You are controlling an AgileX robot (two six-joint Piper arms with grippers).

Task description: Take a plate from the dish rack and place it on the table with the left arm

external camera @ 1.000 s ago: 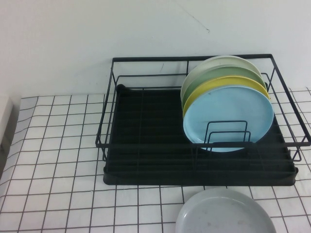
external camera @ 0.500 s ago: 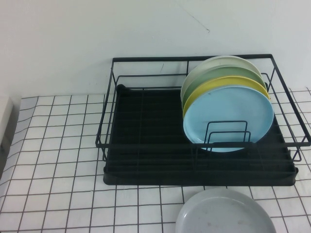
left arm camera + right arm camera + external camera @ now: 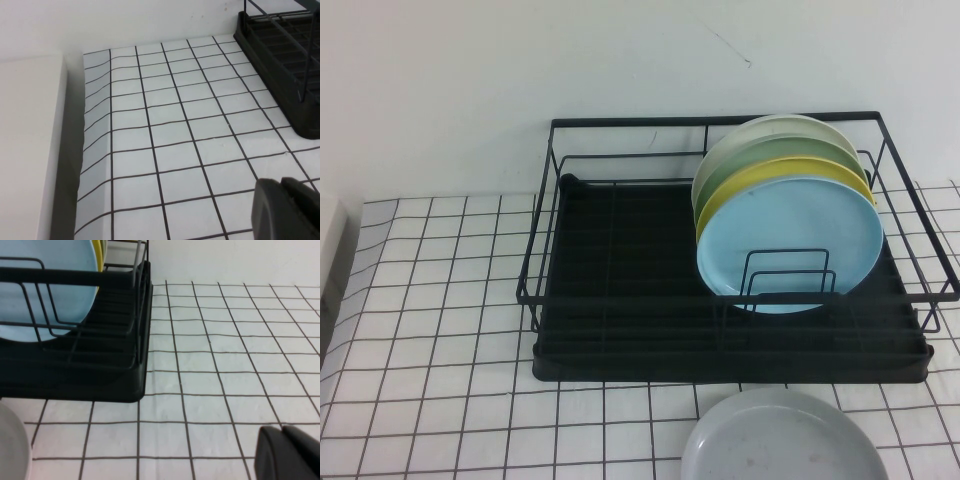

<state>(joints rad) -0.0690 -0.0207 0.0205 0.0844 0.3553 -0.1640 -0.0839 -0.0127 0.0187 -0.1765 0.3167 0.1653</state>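
The pale grey plate (image 3: 778, 440) lies flat on the white grid table (image 3: 440, 300), just in front of the black wire dish rack (image 3: 620, 121); its edge also shows in the right wrist view (image 3: 10, 440). Neither arm shows in the high view. My left gripper (image 3: 281, 183) is shut and empty, low over bare table (image 3: 175, 125) to the left of the rack (image 3: 280, 50). My right gripper (image 3: 281, 430) is shut and empty over the table (image 3: 225, 340) to the right of the rack (image 3: 75, 365).
A light blue plate (image 3: 790, 235) stands upright in the rack's right half, with a yellow plate (image 3: 760, 180), a green one and a pale one behind it. A white raised ledge (image 3: 30, 140) borders the table's left side. A white wall stands behind.
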